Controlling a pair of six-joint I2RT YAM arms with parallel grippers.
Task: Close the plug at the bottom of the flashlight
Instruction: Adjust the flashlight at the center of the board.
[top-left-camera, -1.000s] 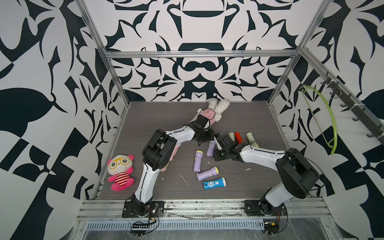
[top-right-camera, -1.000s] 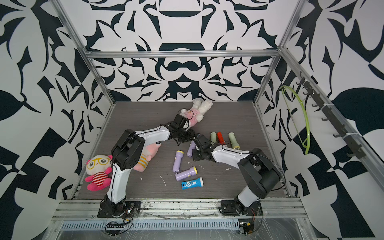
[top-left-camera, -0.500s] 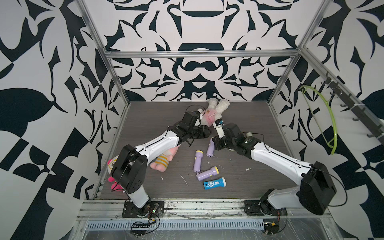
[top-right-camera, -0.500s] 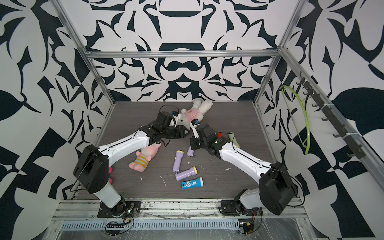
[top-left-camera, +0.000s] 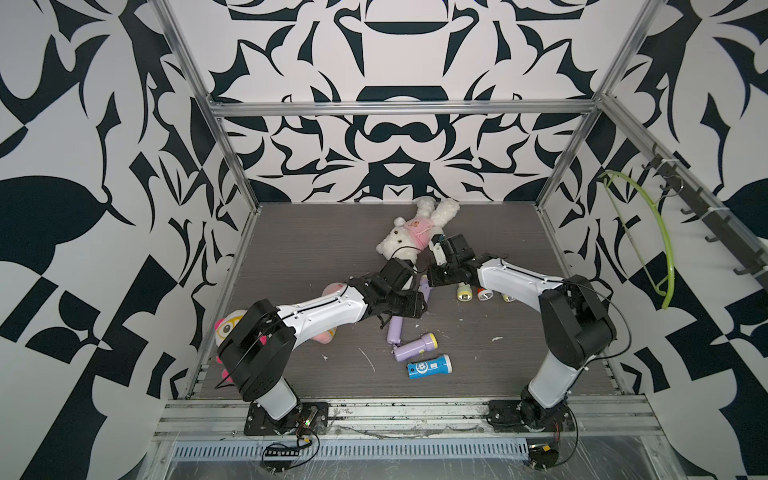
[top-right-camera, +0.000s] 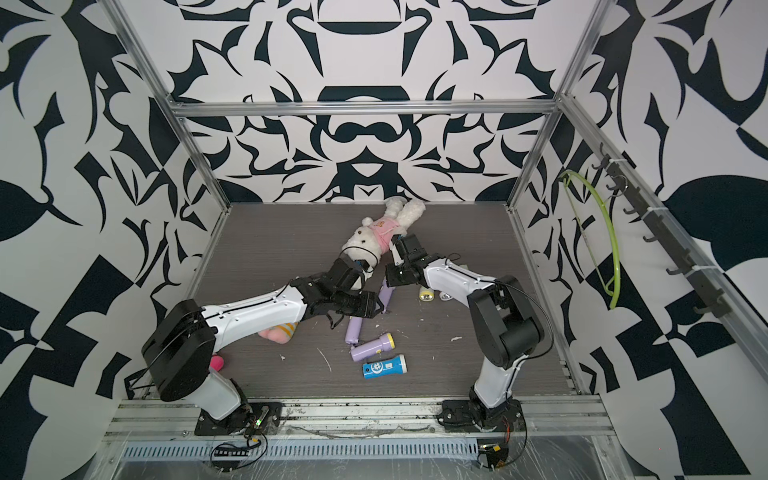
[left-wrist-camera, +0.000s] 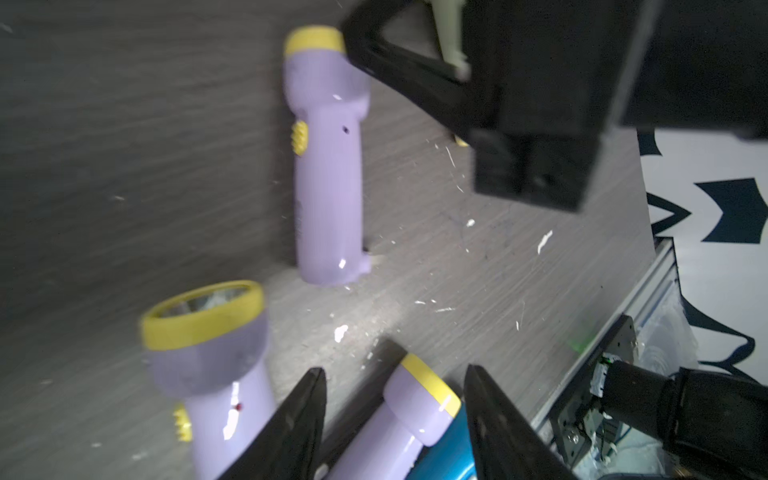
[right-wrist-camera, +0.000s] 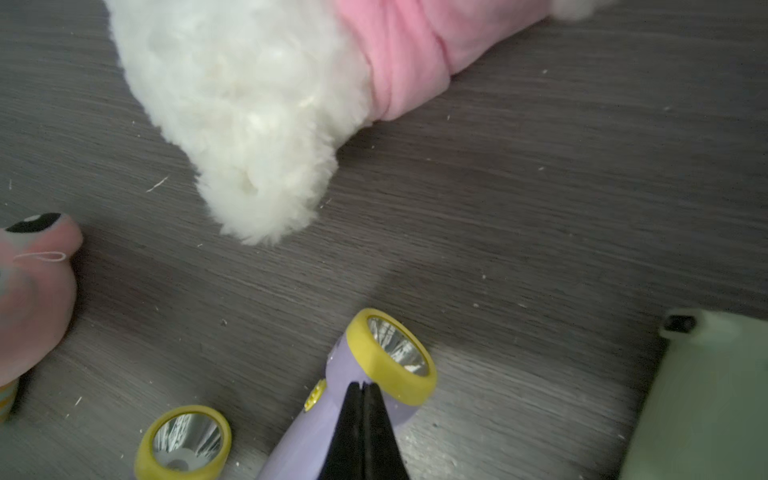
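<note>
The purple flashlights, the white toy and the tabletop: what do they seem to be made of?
Purple flashlights: probably hard plastic, glossy; small bright highlights sit on the body. White toy: soft plush, by its fluffy curly pile. Tabletop: matte grey with fine wood-like grain; perhaps laminate, cannot tell for sure.

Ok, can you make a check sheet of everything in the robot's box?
Surface: grey wood-look table, scattered white flecks.
Job's things: purple flashlights and one blue flashlight, lying flat; more under the right arm.
Clutter: white plush bunny, pink doll.
Grippers: left gripper open above a purple flashlight; right gripper shut, empty.
Cables: black cable looped on the right arm.
Surroundings: patterned walls, green hanger on hooks.
</note>
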